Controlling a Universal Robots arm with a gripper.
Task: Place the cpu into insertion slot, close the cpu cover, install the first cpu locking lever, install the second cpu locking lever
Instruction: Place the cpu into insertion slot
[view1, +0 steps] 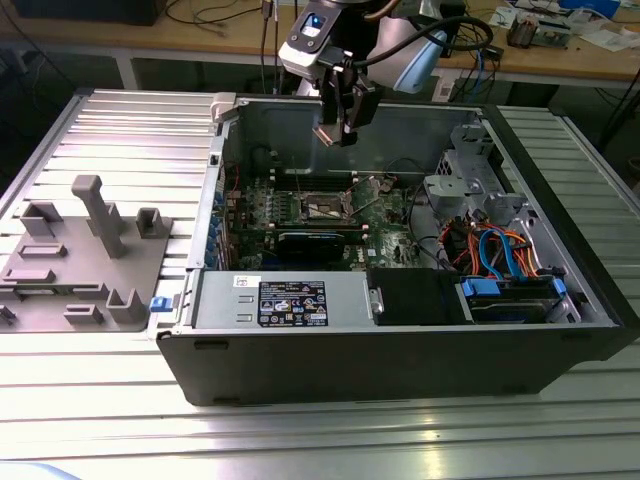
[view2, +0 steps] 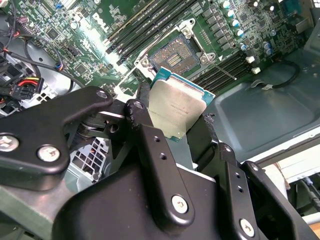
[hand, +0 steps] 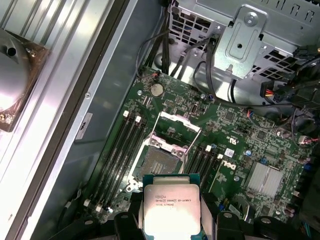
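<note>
Single arm (view1: 405, 50) reaching in from above, black gripper (view1: 335, 132) pointing downward, hanging in mid-air, two fingers (view2: 145, 125) clamped on the cpu (view2: 177, 107) edges

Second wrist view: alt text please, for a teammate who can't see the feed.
The black pincer grips a small flat square silvery-topped cpu by its edges, held tilted above the green circuit board. The square dark insertion slot with its silvery rim lies open and empty just beyond it.

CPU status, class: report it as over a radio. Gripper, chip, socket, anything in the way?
Status: gripper shut on cpu, above the motherboard; insertion slot bare, cpu cover stands open; nothing seen between chip and slot.
</note>
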